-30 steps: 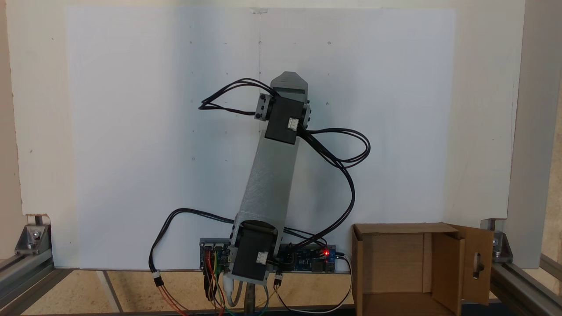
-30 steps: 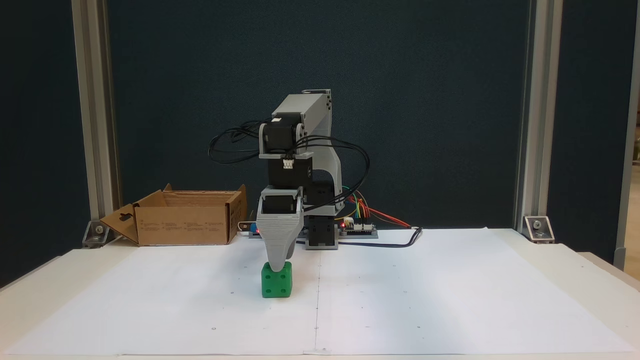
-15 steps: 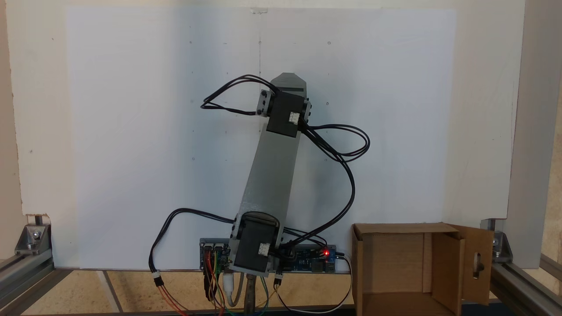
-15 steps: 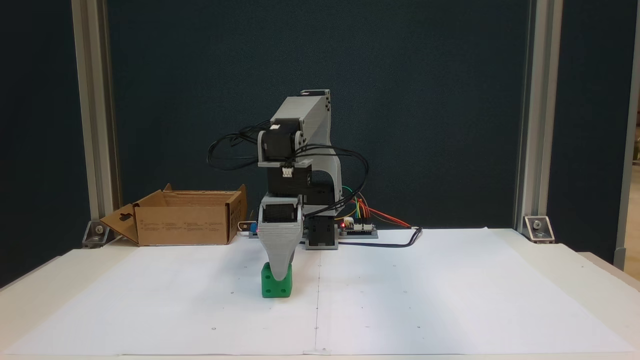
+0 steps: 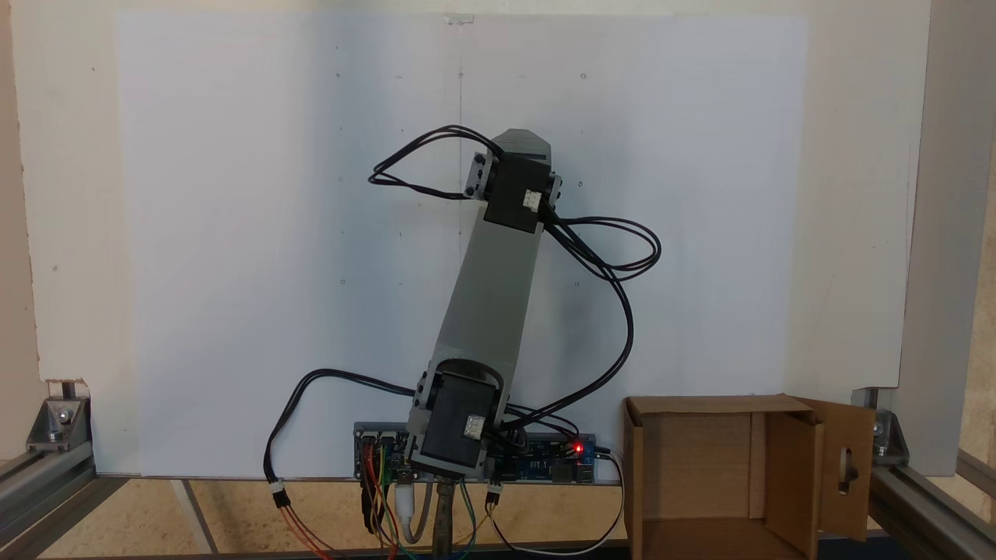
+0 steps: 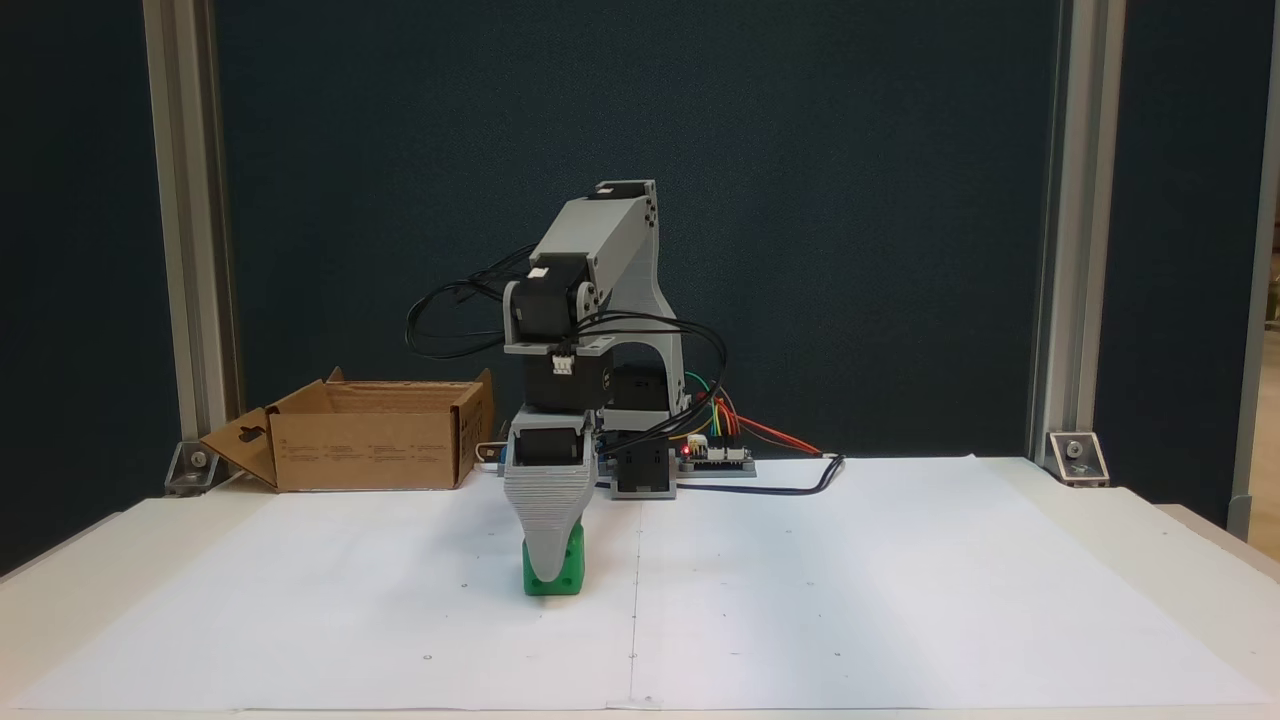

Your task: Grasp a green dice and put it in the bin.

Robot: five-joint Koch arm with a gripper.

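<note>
The green dice rests on the white paper a little left of the table's middle. My gripper points straight down on it. Its grey front jaw covers most of the dice's near face and reaches almost to the paper. The other jaw is hidden behind the first, so open or shut cannot be read. From above, the arm hides both dice and fingertips. The bin, a brown cardboard box with an open slotted flap, stands at the back left, well away from the gripper. The bin sits beside the arm's base.
Black cables loop off the arm on both sides. A controller board with coloured wires sits at the arm's base. Aluminium frame posts stand at the table's back corners. White paper covers the table.
The arm has lowered and reached slightly further out. The gripper has sunk from the dice's top edge down over its front face. The dice has not moved.
</note>
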